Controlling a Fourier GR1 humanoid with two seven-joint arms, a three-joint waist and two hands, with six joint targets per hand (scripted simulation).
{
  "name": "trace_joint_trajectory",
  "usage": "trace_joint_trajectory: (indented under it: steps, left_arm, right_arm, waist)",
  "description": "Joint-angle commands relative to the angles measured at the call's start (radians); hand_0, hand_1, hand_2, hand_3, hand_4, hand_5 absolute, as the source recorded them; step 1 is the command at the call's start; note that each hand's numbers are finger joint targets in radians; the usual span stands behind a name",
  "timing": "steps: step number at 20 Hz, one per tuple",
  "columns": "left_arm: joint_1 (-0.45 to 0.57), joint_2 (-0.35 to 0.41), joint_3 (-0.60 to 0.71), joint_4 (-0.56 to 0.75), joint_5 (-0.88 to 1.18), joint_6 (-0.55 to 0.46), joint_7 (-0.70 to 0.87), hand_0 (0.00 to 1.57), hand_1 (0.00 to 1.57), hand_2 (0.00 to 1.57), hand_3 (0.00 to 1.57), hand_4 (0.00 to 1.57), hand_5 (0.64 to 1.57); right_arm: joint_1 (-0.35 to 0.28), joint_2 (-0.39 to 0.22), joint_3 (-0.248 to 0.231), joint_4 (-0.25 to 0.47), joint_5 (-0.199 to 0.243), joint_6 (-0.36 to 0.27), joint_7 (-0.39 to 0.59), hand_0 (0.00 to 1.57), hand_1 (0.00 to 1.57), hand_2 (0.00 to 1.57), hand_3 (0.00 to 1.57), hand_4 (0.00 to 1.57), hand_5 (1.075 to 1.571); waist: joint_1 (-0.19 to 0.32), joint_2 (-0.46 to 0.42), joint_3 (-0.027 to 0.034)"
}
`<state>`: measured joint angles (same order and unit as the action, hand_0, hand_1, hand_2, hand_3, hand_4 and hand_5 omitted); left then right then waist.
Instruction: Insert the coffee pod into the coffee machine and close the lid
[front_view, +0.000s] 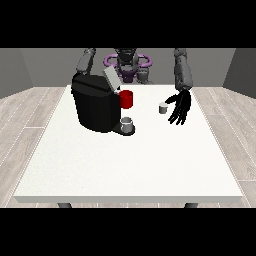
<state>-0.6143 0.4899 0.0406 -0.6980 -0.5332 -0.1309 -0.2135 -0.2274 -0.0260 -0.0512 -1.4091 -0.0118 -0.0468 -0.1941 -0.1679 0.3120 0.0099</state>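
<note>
My hand at the view's right (180, 106) hangs over the white bench (130, 165) with its fingers (176, 118) straight and spread apart, pointing down toward the surface and holding nothing. The coffee pod (162, 107), a small pale cup-shaped thing, stands upright on the bench just beside that hand, on the side toward the coffee machine, near my thumb but apart from it as far as I can tell. The coffee machine (96, 106) is a black block well apart from the pod, toward the view's left; its lid (111, 78) is tilted up and open, a red part (126, 99) shows at its front, and a small grey cup (127, 123) sits on its tray below. My other hand does not show; only its arm (86, 61) rises behind the machine. I judge the pod light and rigid enough to keep its shape, yet small, smooth-walled and easy to tip or skid on the bench. I would take it across its side walls, thumb on one side and fingers opposite, low enough that it does not pivot, keeping it upright. Nothing is grasped yet, so the pod is still to be picked up, carried to the open top and the lid shut.
</note>
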Motion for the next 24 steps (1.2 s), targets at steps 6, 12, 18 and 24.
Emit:
trace_joint_trajectory:
  steps: [6,12,18,24]
  left_arm:
    - [0.012,-0.076,-0.058,0.032,-0.093,0.091,-0.034,1.18,1.18,1.20,1.09,0.00,1.571]
    - [-0.009,-0.121,-0.077,0.024,-0.117,0.093,-0.003,1.25,1.25,1.24,1.08,0.11,1.571]
    - [0.032,-0.158,-0.107,0.022,-0.159,0.104,0.014,1.19,1.19,1.28,1.18,0.23,1.571]
    - [0.011,-0.191,-0.090,-0.001,-0.138,0.094,-0.047,1.56,1.56,1.52,1.43,0.71,1.571]
  right_arm:
    - [-0.045,-0.007,-0.032,0.050,-0.026,-0.005,0.026,0.00,0.00,0.00,0.00,0.40,1.571]
    - [-0.054,0.005,-0.024,0.098,0.000,-0.023,-0.021,0.00,0.00,0.00,0.00,0.33,1.571]
    - [-0.011,-0.012,-0.031,0.153,-0.011,0.006,-0.018,0.00,0.00,0.00,0.00,0.31,1.571]
    - [0.005,-0.005,-0.059,0.217,-0.025,-0.006,-0.064,0.00,0.00,0.00,0.00,0.41,1.571]
  waist:
    - [-0.001,-0.010,-0.0102]
    - [-0.006,-0.002,-0.0099]
    - [0.016,-0.092,-0.0100]
    - [0.042,-0.123,-0.0098]
